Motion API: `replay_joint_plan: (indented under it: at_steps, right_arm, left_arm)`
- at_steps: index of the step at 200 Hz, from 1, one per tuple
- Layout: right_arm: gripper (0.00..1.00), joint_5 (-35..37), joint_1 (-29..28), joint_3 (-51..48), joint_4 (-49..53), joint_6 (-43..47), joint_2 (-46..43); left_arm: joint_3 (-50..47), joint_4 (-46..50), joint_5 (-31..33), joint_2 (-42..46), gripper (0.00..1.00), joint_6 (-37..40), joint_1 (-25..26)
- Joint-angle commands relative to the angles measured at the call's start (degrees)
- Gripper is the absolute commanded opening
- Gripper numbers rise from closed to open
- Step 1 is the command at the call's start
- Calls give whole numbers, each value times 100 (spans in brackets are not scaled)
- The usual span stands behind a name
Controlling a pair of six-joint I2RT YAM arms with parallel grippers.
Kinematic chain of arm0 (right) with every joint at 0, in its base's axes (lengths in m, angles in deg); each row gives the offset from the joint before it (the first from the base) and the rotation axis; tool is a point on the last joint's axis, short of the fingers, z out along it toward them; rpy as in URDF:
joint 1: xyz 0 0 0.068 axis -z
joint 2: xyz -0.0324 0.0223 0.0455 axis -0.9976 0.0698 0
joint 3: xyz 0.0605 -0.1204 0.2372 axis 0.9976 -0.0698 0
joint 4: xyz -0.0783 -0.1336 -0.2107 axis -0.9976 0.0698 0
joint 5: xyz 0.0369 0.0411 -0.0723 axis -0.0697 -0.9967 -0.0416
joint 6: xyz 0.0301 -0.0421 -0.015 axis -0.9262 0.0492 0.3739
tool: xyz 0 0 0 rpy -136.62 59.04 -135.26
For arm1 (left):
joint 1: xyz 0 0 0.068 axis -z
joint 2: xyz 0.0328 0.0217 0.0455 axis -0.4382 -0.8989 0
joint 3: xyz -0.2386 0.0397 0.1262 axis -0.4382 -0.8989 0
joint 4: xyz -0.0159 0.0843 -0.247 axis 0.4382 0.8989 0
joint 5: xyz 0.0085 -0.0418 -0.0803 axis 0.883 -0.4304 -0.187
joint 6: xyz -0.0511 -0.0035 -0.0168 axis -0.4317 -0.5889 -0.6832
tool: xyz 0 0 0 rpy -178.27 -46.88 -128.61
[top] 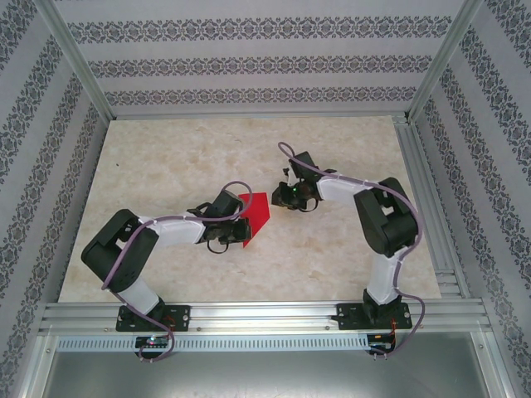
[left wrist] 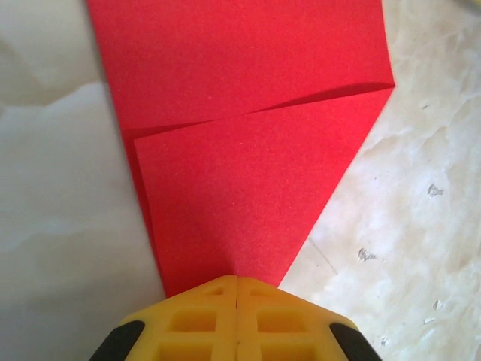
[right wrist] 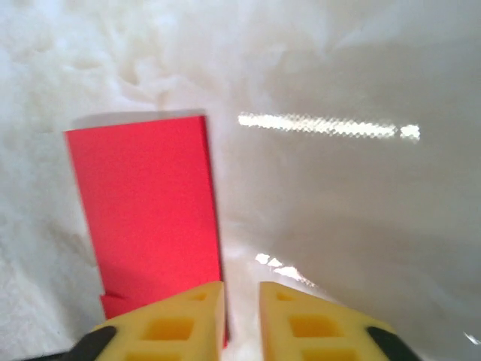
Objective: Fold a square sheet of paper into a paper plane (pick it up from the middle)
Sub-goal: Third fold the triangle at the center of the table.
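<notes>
From above, the paper plane [top: 257, 211] (a partly folded red sheet) is seen lying flat near the middle of the bench [top: 166, 157], between the two arms. The left hand [top: 239, 230] is set at its near, narrow end, and the right hand [top: 287, 197] just beside its far right edge. How the jaws stand is too small to be told from this height. Bare bench is left on all sides, widest toward the back, and the sheet is kept well apart from every bench edge.

In the left wrist view the folds are made plain: a triangular flap [left wrist: 248, 203] is laid over the sheet, its upper edge running as a slanted crease up to a corner on the right. The paper plane [left wrist: 240, 68] narrows to a point that ends at the tips of the left hand [left wrist: 237, 304]. That hand is clenched, its yellow fingers [left wrist: 188, 323] pressed together with no gap. Whether the point is nipped between them or merely pressed beneath them cannot be told.

In the right wrist view the paper plane [right wrist: 146, 203] is shown as a plain straight-edged rectangle. The right hand [right wrist: 241, 301] is released a little, with a narrow gap between its fingers. One finger [right wrist: 176, 327] is laid over the sheet's lower corner, the other over bare bench [right wrist: 346, 218], and the sheet's edge runs down to the gap. Nothing is seen gripped.
</notes>
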Motion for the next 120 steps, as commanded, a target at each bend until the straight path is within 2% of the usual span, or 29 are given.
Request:
replay_joint_plan:
  at_steps: [1,32,67,120]
  right_arm:
    - [30,-1,-35,-386,-387,-1,-748]
    - [40,-229,-150,-946,-797,-289,-1068]
    - [44,-458,-353,-1320,-1421,-773,-1036]
    - [44,-551,-573,-1341,-1830,-1256,-643]
  left_arm:
    - [-29,325,142,242,15,184,-7]
    - [110,-264,1,402,25,143,-51]
    - [229,-131,649,486,25,130,-117]
    - [224,-206,639,164,18,46,-261]
